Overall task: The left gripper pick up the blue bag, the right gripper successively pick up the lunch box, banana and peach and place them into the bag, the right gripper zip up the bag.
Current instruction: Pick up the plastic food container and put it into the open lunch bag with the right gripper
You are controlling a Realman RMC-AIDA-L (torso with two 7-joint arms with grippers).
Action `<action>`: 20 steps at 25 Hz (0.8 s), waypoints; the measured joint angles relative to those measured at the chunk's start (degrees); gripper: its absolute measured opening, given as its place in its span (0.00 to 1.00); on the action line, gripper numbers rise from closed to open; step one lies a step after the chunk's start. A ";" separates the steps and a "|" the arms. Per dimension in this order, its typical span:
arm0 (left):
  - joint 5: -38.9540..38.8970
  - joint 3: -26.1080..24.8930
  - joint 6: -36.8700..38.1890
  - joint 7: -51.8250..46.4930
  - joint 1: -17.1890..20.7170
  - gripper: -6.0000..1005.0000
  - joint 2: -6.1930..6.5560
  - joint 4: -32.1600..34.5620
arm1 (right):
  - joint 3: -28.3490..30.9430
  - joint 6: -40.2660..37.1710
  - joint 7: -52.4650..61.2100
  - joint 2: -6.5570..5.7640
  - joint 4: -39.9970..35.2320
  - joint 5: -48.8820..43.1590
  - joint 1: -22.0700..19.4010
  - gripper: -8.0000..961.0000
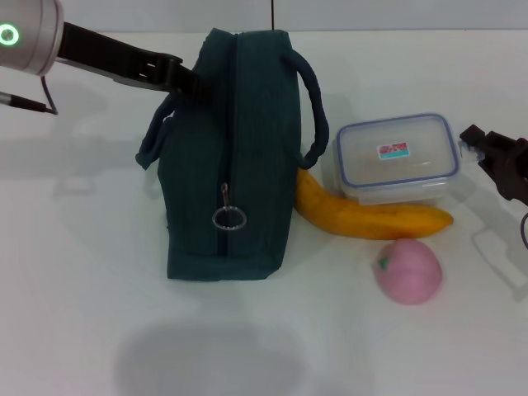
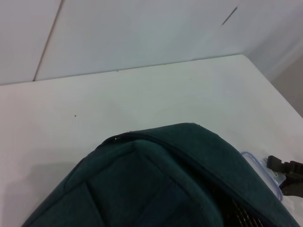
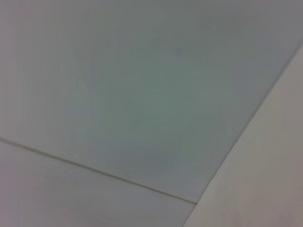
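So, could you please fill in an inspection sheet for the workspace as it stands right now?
Surface: white table, bare in front.
Bag: dark teal bag standing mid-table, zipper along its top, pull ring near the front end.
Lunch box: lunch box right of the bag, lid on.
Banana: banana in front of the lunch box, one end by the bag.
Peach: peach in front of the banana.
Clutter: nothing seen.
Left pincer: left pincer at the bag's rear left side, by a handle.
Right pincer: right pincer beside the lunch box, holding its right edge.
Cables: thin cable at the right edge.
Surroundings: pale wall panels.
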 joint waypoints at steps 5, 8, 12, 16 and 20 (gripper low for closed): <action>-0.01 0.00 0.00 0.13 0.00 0.06 -0.17 0.06 | 0.13 0.03 7.88 0.00 0.01 0.03 0.00 0.11; -0.01 0.00 0.00 0.13 0.00 0.06 -0.26 0.06 | 0.34 0.09 11.82 0.00 0.09 0.09 0.01 0.11; -0.01 0.00 0.00 0.16 0.00 0.06 -0.27 0.03 | 0.47 0.14 18.18 0.00 0.05 0.92 -0.02 0.11; -0.01 0.00 -0.04 0.25 0.00 0.06 -0.27 0.07 | 0.59 0.15 23.08 0.00 0.04 2.08 -0.51 0.11; 0.00 0.00 -0.07 0.33 0.00 0.06 -0.27 0.07 | 0.76 -0.39 25.83 0.00 -0.17 2.31 -0.65 0.11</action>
